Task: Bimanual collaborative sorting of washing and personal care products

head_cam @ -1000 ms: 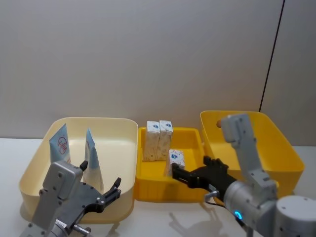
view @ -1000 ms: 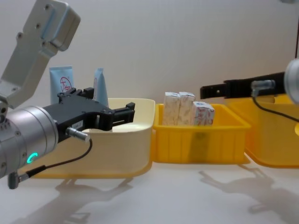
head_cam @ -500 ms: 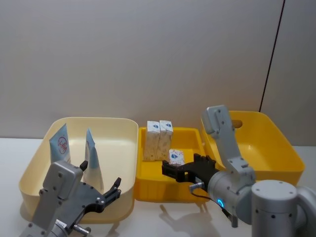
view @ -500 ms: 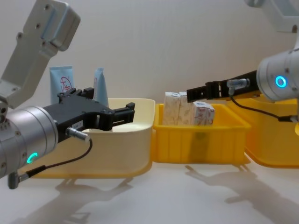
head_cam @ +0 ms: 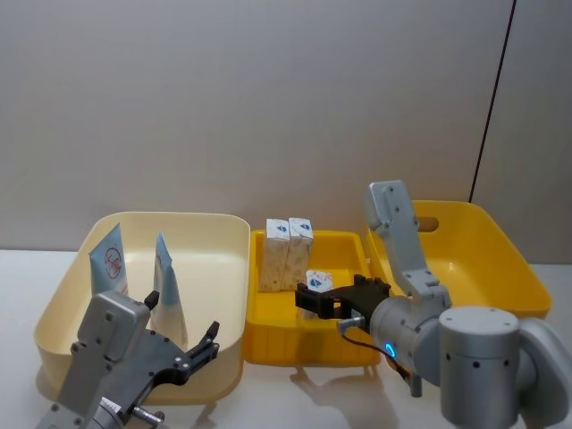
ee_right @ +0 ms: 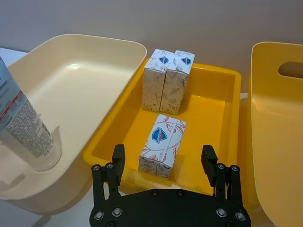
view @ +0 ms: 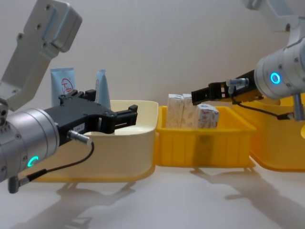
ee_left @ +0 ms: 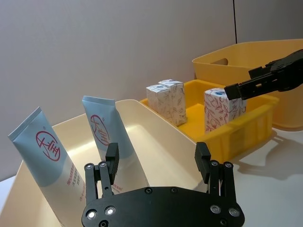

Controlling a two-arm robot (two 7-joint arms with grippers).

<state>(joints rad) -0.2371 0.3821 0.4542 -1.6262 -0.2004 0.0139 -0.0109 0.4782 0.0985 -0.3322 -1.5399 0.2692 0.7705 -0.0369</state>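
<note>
Two light-blue tubes stand leaning in the cream bin. Two patterned packs stand upright side by side at the back of the small yellow tray, and a third pack stands alone nearer the front. My right gripper hovers open over the tray's front, just short of that single pack, which shows ahead between its fingers. My left gripper hangs open at the cream bin's front right, apart from the tubes.
A large yellow bin with a handle slot stands right of the tray. The three containers sit side by side on a white table, with a plain wall behind and bare table in front.
My right gripper has swung left from beside the large yellow bin to over the tray's front, close to the single pack. The left arm has not moved.
</note>
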